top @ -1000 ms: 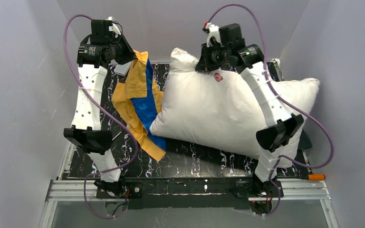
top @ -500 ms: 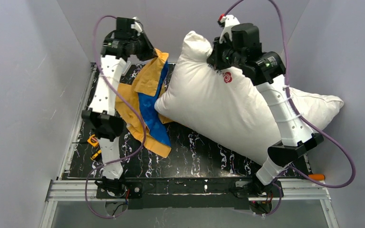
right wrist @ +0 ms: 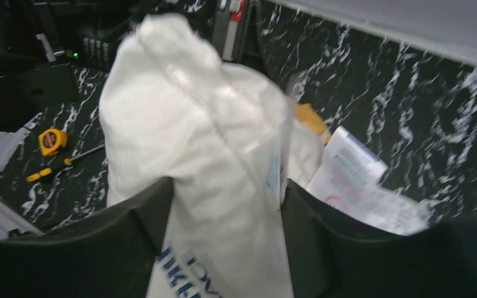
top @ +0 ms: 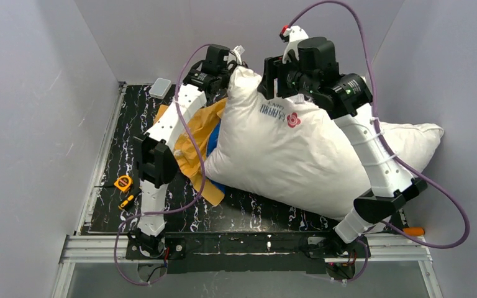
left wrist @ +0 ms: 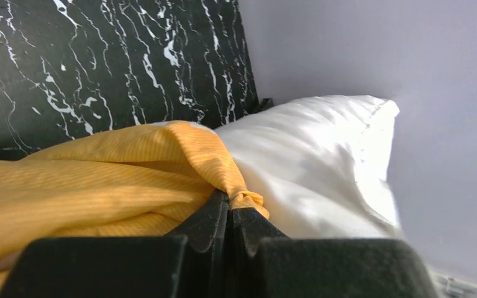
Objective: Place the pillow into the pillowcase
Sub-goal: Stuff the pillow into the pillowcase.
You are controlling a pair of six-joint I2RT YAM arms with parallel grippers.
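Observation:
The pillow [top: 298, 155] is a big white cushion lying tilted across the right half of the table, its top-left corner raised. My right gripper [top: 273, 77] is at that corner. In the right wrist view its jaws stand apart, and the pillow's corner [right wrist: 192, 124] fills the gap of the right gripper [right wrist: 227, 185]. The pillowcase [top: 195, 146] shows its orange side and some blue, and hangs left of the pillow. My left gripper [top: 233, 62] is shut on an orange fold of the pillowcase [left wrist: 99, 180], right beside the pillow [left wrist: 310, 161]; the left gripper's [left wrist: 230, 202] fingers meet.
A yellow tape measure [top: 123, 182] and a small yellow screwdriver [top: 126, 201] lie at the table's left edge. A white box [top: 160, 87] sits at the back left. A printed paper label [right wrist: 360, 186] shows beside the pillow. Grey walls close in on three sides.
The left arm swung right with the pillowcase, up to the pillow's raised corner. The right gripper's jaws have spread apart on the pillow's corner, which they had pinched before.

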